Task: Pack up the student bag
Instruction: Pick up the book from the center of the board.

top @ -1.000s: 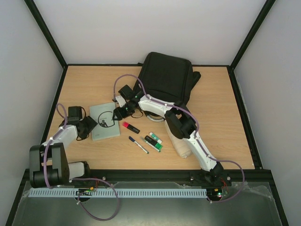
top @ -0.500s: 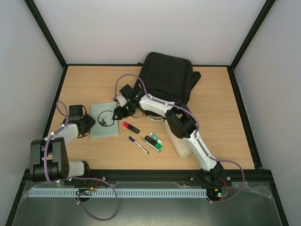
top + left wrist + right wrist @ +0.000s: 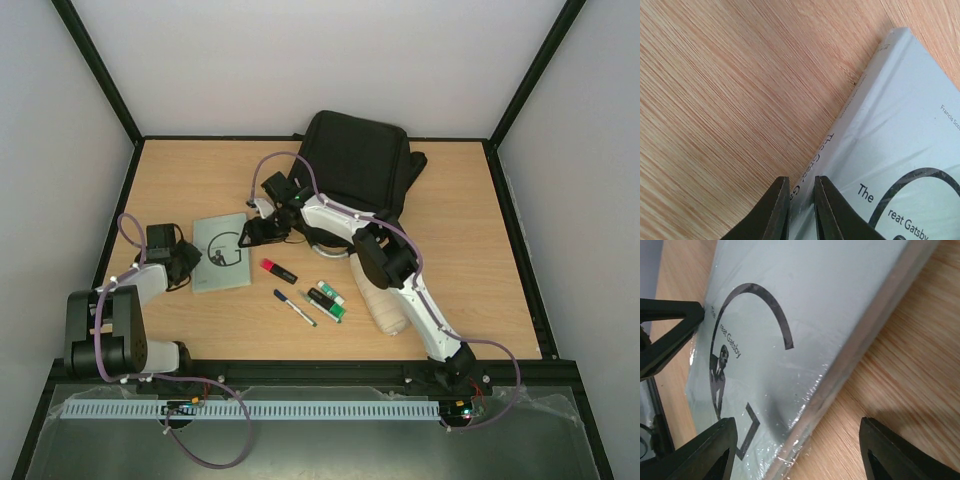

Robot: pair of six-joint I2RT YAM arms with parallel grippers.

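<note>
The student bag (image 3: pixel 355 165) is a black backpack lying at the back of the table. A pale grey book (image 3: pixel 222 255), "The Great Gatsby", lies at the left. My left gripper (image 3: pixel 192 258) is at the book's left edge. In the left wrist view (image 3: pixel 801 210) its jaws stand only a spine's width apart, with the book's spine (image 3: pixel 840 125) between them. My right gripper (image 3: pixel 248 232) is open wide and low over the book's right edge (image 3: pixel 855 345). One of its fingers (image 3: pixel 705 450) is above the cover and the other above the table.
A red marker (image 3: pixel 279 270), a black pen (image 3: pixel 295 308) and two green markers (image 3: pixel 326 300) lie to the right of the book. A beige pencil case (image 3: pixel 385 308) lies partly under the right arm. Black frame rails border the table.
My right gripper has moved from over the book's cover back to its right edge. My left arm has hardly moved, with its gripper staying at the book's left edge.
</note>
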